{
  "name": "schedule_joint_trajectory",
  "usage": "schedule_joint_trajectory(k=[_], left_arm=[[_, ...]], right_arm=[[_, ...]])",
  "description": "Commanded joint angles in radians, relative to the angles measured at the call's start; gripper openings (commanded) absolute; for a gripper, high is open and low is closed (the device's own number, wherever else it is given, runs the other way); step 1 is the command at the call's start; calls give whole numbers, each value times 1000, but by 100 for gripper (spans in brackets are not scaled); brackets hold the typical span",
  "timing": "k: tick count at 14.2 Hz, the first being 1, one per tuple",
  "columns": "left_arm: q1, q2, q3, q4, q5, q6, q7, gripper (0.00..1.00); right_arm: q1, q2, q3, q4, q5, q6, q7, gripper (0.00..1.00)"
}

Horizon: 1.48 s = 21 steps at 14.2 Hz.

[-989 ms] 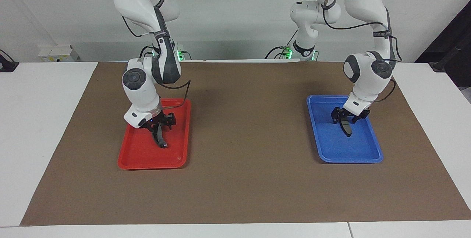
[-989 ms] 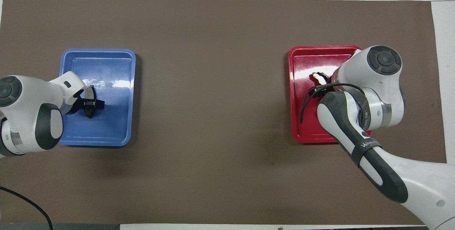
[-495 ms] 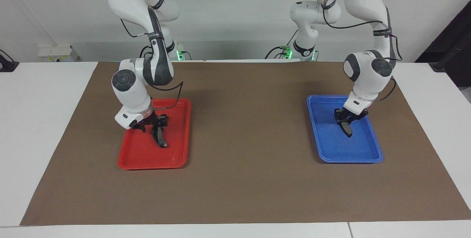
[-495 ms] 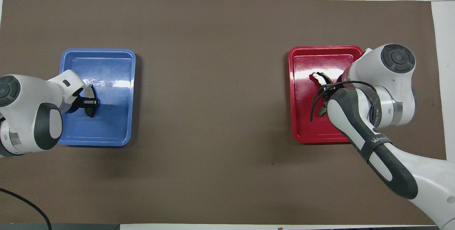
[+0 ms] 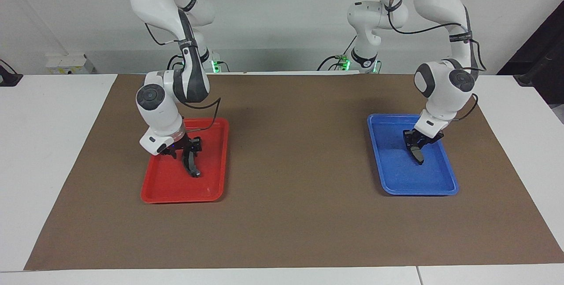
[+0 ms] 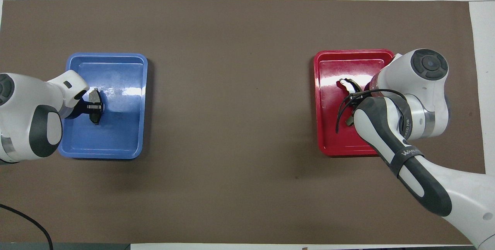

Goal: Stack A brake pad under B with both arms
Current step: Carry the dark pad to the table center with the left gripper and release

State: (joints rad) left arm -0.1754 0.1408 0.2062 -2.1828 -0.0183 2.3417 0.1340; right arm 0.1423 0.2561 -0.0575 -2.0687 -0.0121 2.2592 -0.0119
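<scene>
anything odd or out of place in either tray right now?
Nothing stands out. Left gripper is shut on the A brake pad in the blue tray; right gripper is on B in the red tray. No spill or damage visible.

each gripper's jaws on a pad, red tray point(image 5: 155, 192), blue tray point(image 5: 448, 183)

A mat point(image 5: 291, 214) covers the table point(image 5: 44, 144). Two trays sit on it, well apart, level with each other: one tray point(image 5: 174, 190) toward the right arm's end holds the long pad point(image 5: 192, 165), the other tray point(image 5: 396, 183) toward the left arm's end holds the short pad point(image 5: 417, 153).
</scene>
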Motion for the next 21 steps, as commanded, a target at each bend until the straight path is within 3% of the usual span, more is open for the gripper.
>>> schedule_joint_trajectory(k=[1, 3, 6, 7, 8, 10, 13, 16, 21], left_arm=[[-12, -9, 9, 106, 12, -133, -22, 1], [-35, -24, 6, 124, 5, -154, -43, 1], [-58, -40, -62, 146, 4, -157, -204, 1], [-61, -40, -103, 149, 4, -153, -280, 1], [-62, -40, -161, 159, 6, -153, -356, 1], [-62, -38, -246, 178, 12, -157, -463, 1], [-65, -18, -403, 222, 62, -148, -682, 1], [-70, 64, -546, 264, 136, -90, -877, 1], [-260, 247, -559, 391, 328, -33, -1048, 2]], right_arm=[[-3, -1, 2, -17, 17, 16, -25, 70], [-4, -1, 2, -21, 17, 16, -26, 66], [-1, -1, 2, -22, 17, 16, -25, 52], [0, -1, 2, -21, 17, 16, -25, 44], [0, -1, 2, -14, 17, 14, -23, 24], [0, 5, 2, 10, 17, 0, -23, 0], [0, 0, 2, 64, 17, -58, -26, 0], [-1, -11, 2, 136, 17, -165, -26, 0], [-16, -18, 1, 214, 15, -271, -26, 0]])
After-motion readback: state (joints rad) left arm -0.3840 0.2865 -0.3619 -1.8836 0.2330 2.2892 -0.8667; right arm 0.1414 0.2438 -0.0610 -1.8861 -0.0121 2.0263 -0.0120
